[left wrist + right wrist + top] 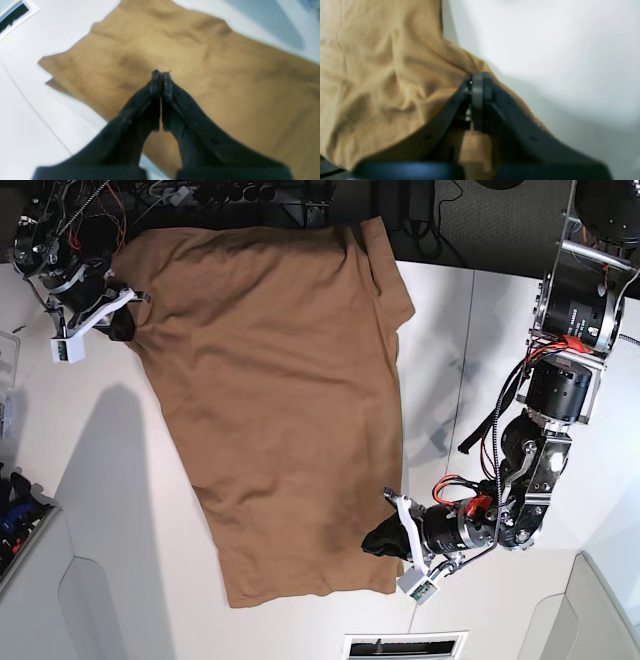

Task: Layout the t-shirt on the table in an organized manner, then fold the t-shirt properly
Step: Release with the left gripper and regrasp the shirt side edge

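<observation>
Tan t-shirt (275,400) lies spread on the counter (480,330), soft, light, wrinkly. Right end effector (477,82) is clamped on its edge; left end effector (161,73) is closed, empty, over the cloth. Best grasped at corners or hems.

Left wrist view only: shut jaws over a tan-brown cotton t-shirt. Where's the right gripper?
Observer: The right gripper is shut on a bunched edge of the tan-brown cotton t-shirt, at the corner diagonally opposite yours.
Operator: Where is my left gripper along it?
Observer: The left gripper sits at one long side edge, near the narrower end.
Operator: Is all the cloth on the table?
Observer: No, its wide end appears to pass the smooth white table at the far edge.
</observation>
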`<state>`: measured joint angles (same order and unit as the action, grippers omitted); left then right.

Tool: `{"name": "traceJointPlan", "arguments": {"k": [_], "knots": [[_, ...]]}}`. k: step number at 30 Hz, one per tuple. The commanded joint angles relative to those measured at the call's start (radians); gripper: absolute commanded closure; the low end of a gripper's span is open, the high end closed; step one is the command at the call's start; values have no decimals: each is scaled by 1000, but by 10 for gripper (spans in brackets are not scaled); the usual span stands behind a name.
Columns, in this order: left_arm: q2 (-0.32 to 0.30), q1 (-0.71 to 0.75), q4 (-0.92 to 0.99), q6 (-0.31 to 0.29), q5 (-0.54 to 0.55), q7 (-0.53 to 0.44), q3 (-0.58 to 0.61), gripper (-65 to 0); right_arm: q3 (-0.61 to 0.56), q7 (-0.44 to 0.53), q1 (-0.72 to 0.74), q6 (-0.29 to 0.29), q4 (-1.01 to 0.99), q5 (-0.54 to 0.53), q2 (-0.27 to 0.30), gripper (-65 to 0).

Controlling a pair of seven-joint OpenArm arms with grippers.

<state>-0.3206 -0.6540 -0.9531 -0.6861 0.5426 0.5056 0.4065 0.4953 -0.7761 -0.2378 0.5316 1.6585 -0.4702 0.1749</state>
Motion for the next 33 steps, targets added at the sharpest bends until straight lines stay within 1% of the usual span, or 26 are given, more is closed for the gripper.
{"name": "traceJointPlan", "arguments": {"k": [1, 5, 7, 11, 14, 18, 21, 23, 24, 25, 26, 27, 28, 31, 32, 33], "knots": [[3, -39, 36, 16, -18, -45, -7, -34, 2, -22, 1, 3, 11, -6, 1, 0], [30, -53, 196, 136, -136, -182, -7, -34, 2, -25, 2, 4, 11, -36, -9, 0], [39, -52, 246, 171, -177, -218, -7, -33, 2, -25, 2, 4, 11, -55, -9, 0], [59, -40, 315, 174, -220, -218, -6, -33, 2, -25, 2, 8, 11, -73, -10, 0], [60, -19, 319, 183, -220, -219, -7, -33, 2, -25, 2, 7, 11, -72, -10, 0], [60, -15, 319, 224, -222, -217, -6, -31, 2, -29, 1, 7, 11, -71, -9, 0], [52, -12, 319, 243, -233, -189, -7, -4, 2, -29, 2, 7, 11, -51, -9, 0], [29, -11, 318, 290, -227, -171, -7, 0, 2, -27, 2, 7, 11, -30, -8, 0], [9, -11, 315, 301, -211, -163, -7, 0, 2, -24, 2, 7, 11, -21, -8, 0], [-13, -11, 303, 283, -183, -158, -7, 0, 2, -21, 2, 7, 11, -14, -8, 0], [-31, -11, 277, 233, -148, -154, -7, 0, 2, -18, 2, 7, 11, -11, -5, 0], [-46, -9, 245, 196, -119, -146, -7, 0, 2, -17, 2, 7, 11, -8, -5, 0], [-53, -8, 210, 174, -92, -134, -7, -1, 2, -17, 2, 7, 11, -8, -3, 0], [-55, -9, 125, 170, -70, -117, -7, -11, 2, -17, 2, 7, 11, -13, -4, 0], [-53, -11, 101, 172, -58, -120, -7, -39, 2, -17, 2, 7, 11, -23, -4, 0], [-47, -12, 79, 186, -47, -120, -7, -67, 2, -17, 2, 7, 11, -32, -4, 0]]}}
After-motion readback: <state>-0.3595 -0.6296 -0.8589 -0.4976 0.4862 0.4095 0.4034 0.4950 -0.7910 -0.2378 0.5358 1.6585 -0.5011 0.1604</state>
